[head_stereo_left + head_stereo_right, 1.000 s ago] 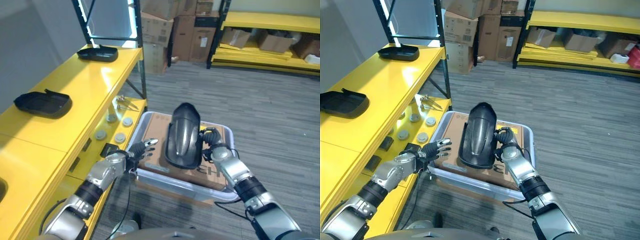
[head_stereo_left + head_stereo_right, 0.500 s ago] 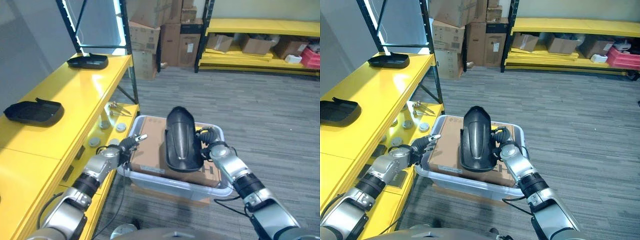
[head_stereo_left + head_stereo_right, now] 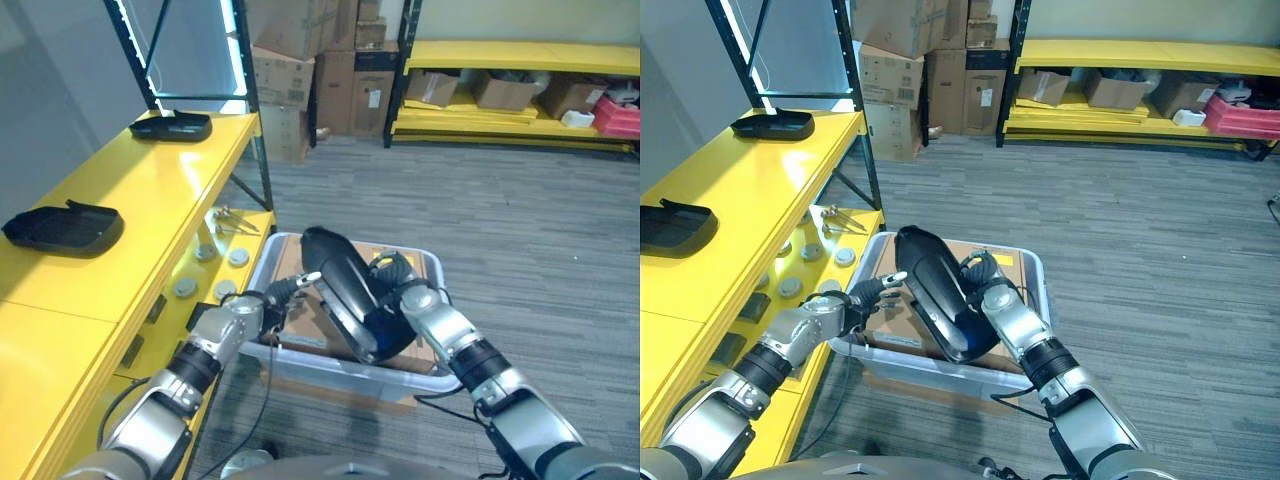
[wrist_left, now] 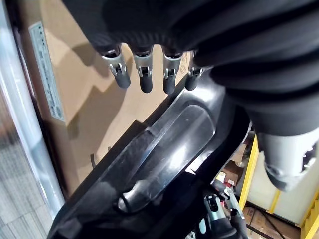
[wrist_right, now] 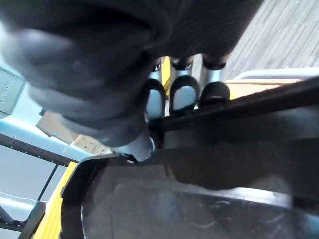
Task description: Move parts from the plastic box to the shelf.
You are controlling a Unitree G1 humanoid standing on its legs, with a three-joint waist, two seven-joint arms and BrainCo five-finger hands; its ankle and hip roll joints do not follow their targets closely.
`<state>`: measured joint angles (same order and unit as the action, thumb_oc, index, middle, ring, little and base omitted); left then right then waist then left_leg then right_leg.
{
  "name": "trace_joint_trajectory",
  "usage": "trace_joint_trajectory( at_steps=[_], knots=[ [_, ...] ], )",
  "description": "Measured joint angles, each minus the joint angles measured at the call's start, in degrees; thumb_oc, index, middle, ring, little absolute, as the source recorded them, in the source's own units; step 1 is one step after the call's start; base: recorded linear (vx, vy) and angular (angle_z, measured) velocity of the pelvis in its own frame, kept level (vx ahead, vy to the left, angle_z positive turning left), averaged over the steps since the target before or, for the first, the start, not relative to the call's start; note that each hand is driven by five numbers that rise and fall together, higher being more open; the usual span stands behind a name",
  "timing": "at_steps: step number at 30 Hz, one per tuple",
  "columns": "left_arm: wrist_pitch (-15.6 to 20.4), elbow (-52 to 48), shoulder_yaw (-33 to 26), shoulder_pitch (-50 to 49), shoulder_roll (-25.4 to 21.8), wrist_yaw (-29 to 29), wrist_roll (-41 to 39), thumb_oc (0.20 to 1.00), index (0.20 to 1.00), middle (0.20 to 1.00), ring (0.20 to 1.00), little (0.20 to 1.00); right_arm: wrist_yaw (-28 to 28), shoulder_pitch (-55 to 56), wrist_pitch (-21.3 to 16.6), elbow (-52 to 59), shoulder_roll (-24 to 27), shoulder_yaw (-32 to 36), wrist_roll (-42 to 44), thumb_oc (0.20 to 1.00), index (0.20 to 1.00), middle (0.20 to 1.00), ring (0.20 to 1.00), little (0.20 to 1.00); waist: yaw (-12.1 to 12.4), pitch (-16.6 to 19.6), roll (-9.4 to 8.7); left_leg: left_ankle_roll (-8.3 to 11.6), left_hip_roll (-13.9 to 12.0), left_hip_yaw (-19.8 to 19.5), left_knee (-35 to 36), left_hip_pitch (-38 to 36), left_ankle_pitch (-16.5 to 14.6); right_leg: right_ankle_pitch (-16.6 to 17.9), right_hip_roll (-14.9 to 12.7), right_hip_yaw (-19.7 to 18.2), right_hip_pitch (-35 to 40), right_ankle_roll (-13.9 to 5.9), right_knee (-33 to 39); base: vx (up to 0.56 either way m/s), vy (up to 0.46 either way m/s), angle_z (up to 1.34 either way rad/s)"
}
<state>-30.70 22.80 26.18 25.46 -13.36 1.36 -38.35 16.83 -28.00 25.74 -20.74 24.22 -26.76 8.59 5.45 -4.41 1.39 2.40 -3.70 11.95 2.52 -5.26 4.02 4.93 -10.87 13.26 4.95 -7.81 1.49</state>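
Grey carpet runs to stacked cardboard boxes (image 3: 330,60) along the far wall, and a yellow shelf (image 3: 130,210) stands off the robot's left side. The right hand (image 3: 400,300) is clamped on the edge of a glossy black part (image 3: 345,290), tilted over the clear plastic box (image 3: 345,365). The left hand (image 3: 275,297) reaches with straight fingers (image 4: 144,74), their tips just beside the part's left edge. Two black trays (image 3: 62,228) lie on the shelf, well beyond that hand.

a warehouse or stockroom: yellow metal shelving (image 3: 130,190) along the wall, stacked cardboard boxes (image 3: 320,60) at the back, more racks (image 3: 1140,60) holding cartons, grey carpet floor (image 3: 1140,230).
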Motion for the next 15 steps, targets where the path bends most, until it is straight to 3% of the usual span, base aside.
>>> trace_joint_trajectory(
  at_steps=[8,15],
  knots=[
    [3.8,0.1,-1.5,0.0,-1.3,-0.7,-5.3,1.0,1.0,1.0,1.0,1.0,5.3,-1.8,1.9,-8.7,-0.7,0.6,0.2,0.2,0.2,0.2,0.2,0.2,0.8,0.0,-0.05,0.17,0.0,0.0,0.7,-0.8,0.1,0.0,0.0,0.1,0.4,-0.02,0.2,0.02,0.003,0.0],
    [3.9,-4.1,-6.1,-4.4,-4.9,-0.7,-3.3,1.0,1.0,1.0,1.0,1.0,5.9,-0.3,1.5,-10.0,4.5,5.6,1.3,0.2,0.2,0.2,0.2,0.2,2.0,0.0,-0.03,0.26,0.0,-0.5,0.9,-0.7,0.2,0.6,0.2,0.7,1.3,-0.01,1.8,0.01,0.008,0.02]
  ],
)
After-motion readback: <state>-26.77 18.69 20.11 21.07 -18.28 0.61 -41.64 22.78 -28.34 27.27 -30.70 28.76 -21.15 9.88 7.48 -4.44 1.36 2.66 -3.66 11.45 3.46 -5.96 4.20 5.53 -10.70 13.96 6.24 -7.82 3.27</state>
